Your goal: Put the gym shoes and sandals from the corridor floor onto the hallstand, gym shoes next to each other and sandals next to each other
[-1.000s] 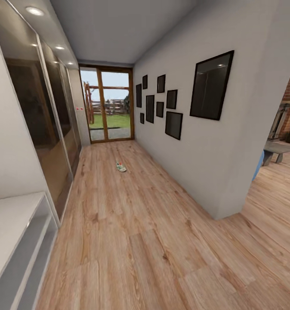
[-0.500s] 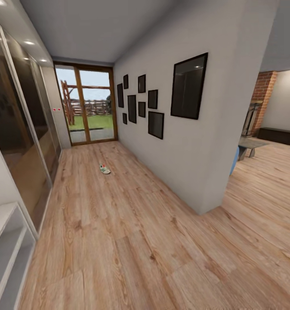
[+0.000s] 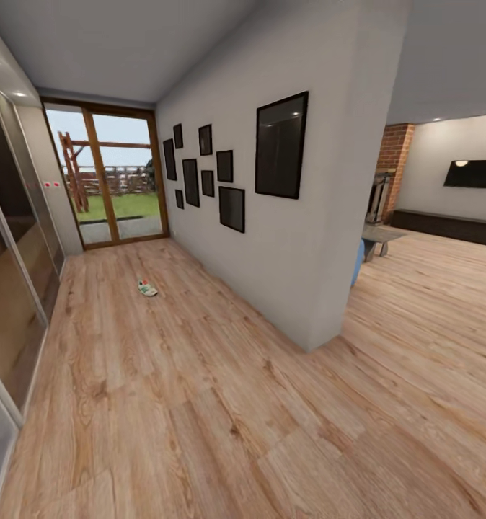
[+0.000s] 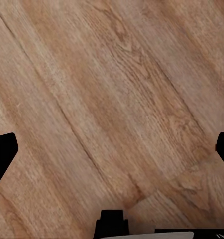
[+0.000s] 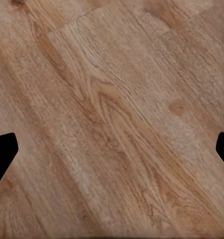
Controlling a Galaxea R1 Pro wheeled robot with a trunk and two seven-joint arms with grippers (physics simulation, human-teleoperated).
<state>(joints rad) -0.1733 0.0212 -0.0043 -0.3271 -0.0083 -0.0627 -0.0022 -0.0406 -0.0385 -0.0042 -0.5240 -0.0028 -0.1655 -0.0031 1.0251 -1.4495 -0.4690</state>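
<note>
White gym shoe (image 3: 147,289) with green stripe lies far down wood-plank floor (image 3: 200,404) | step: approach | both grippers spread, empty | next: drive closer.

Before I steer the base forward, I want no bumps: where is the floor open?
The corridor floor is bare between the glass-fronted wardrobe and the picture wall, except one gym shoe lying farther down. Past the wall corner, planks open toward the bench, where it gets tighter.
</note>
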